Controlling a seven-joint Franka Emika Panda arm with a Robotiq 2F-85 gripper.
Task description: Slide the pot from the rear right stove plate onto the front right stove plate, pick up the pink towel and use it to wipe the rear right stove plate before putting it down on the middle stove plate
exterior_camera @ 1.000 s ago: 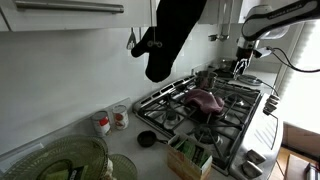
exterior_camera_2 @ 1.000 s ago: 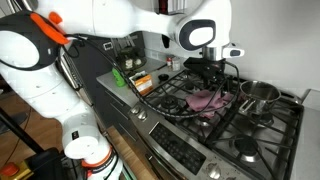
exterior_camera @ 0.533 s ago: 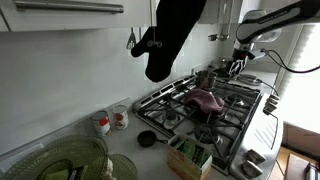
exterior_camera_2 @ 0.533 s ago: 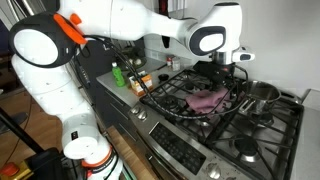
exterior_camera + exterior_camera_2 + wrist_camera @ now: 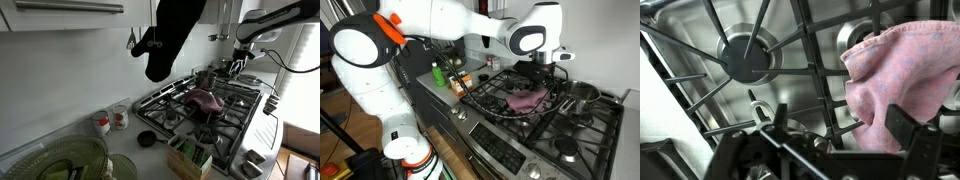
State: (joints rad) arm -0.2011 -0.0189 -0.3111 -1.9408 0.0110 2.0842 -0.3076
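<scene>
Pincer (image 5: 840, 120) spread wide above the stove grate (image 5: 812, 60), holding nothing. One finger overlaps the pink towel (image 5: 902, 70); contact cannot be told.

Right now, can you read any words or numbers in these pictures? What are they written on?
No text can be read in any view.
Cans: red marks, too blurred to read.
Green bottle: label too small to read.
Pink towel: no writing shows.
Stove grates: no writing shows.
</scene>
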